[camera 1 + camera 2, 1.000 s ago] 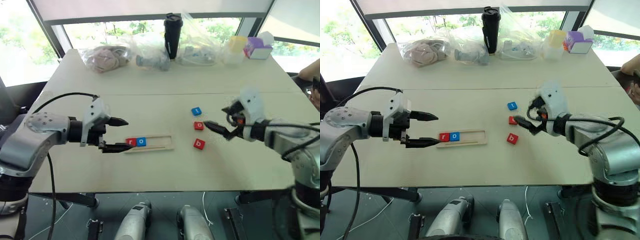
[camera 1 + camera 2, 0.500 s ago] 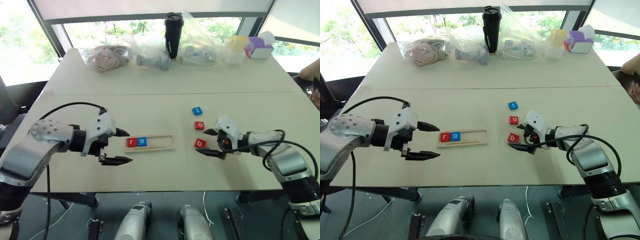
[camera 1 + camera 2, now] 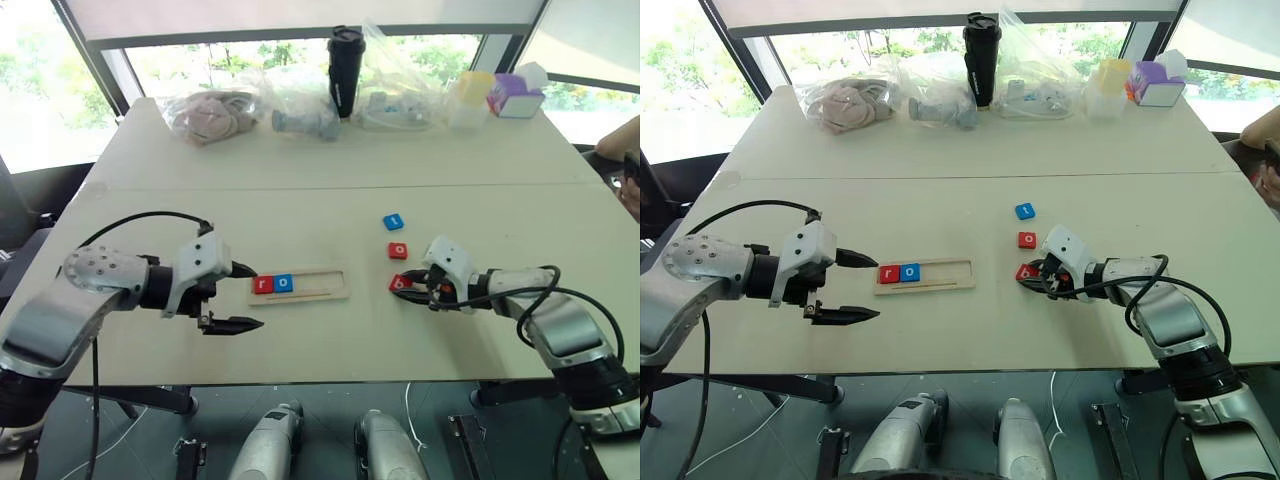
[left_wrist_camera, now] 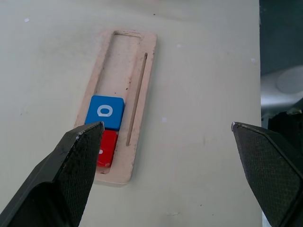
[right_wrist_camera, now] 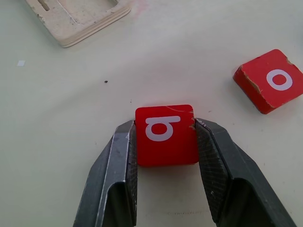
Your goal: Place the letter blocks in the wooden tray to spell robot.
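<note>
Right tool now down and clamped on red b block; left tool apart as before.

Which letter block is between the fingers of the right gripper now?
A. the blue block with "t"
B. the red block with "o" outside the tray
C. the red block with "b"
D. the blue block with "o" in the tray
C: in the right wrist view the right gripper has its two fingers pressed on both sides of the red "b" block, which lies on the table.
</note>
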{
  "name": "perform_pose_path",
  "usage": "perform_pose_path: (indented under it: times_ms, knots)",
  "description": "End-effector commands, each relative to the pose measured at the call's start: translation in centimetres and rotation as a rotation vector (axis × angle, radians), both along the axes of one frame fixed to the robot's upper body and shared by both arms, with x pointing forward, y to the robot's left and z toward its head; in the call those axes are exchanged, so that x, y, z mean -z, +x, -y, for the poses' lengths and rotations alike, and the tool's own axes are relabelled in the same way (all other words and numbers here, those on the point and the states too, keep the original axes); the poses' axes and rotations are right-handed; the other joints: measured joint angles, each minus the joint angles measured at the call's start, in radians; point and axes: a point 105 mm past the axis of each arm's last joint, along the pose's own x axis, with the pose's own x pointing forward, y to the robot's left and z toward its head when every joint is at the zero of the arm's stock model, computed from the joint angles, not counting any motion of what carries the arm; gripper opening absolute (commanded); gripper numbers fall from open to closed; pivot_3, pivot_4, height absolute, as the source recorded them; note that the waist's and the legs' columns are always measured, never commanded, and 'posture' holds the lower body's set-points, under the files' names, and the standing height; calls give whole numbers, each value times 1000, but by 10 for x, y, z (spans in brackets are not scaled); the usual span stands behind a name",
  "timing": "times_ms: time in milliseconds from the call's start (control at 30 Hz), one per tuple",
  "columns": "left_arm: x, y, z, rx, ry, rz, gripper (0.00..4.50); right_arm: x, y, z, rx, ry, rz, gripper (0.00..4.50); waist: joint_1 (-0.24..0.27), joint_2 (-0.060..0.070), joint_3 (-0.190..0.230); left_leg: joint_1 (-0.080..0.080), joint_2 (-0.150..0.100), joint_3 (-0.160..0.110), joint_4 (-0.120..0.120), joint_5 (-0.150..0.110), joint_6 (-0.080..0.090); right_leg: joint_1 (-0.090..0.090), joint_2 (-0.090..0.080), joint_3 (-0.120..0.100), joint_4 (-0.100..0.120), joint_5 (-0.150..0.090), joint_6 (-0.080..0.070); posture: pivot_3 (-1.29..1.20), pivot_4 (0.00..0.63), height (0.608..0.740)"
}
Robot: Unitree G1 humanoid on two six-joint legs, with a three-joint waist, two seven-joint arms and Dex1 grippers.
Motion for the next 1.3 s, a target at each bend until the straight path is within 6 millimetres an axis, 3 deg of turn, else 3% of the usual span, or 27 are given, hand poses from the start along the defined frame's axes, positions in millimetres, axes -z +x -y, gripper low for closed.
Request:
perform_pose_path:
  times_ms: [33,200,333,467,667,967,1300]
  knots:
    - [-10,3,-2,8,8,51,4500,-9,-2,-1,-10,5,38,1166,0,0,0,0,0,0,0,0,0,0,0,0,0,0,0,0,150,740]
    - [-12,5,-7,-9,12,56,4500,-38,4,-22,-50,81,101,1166,-2,0,0,0,0,0,0,0,0,0,0,0,0,0,0,0,150,740]
    - [-11,6,-17,-48,32,56,4500,-66,6,-67,-241,96,167,1166,-13,0,0,0,1,0,0,0,0,-1,1,0,1,0,0,0,150,740]
    - [-7,14,-32,-102,102,89,4500,-76,18,-95,-315,111,191,1166,-5,0,0,1,3,0,0,0,0,-2,3,0,1,1,0,0,150,740]
    - [-7,13,-34,-143,85,112,4500,-56,18,-135,-495,50,144,1166,-4,0,0,1,0,-1,0,0,-1,-3,1,0,0,1,1,0,150,740]
    - [-7,6,-31,-205,39,116,4500,-38,17,-149,-599,21,75,1166,-6,0,0,2,1,-1,0,0,-3,-4,3,0,4,4,4,0,150,740]
    - [-11,8,-30,-245,18,129,4500,-27,32,-168,-595,3,65,1166,-8,0,0,3,1,-1,0,1,-4,-6,4,0,7,4,3,0,150,740]
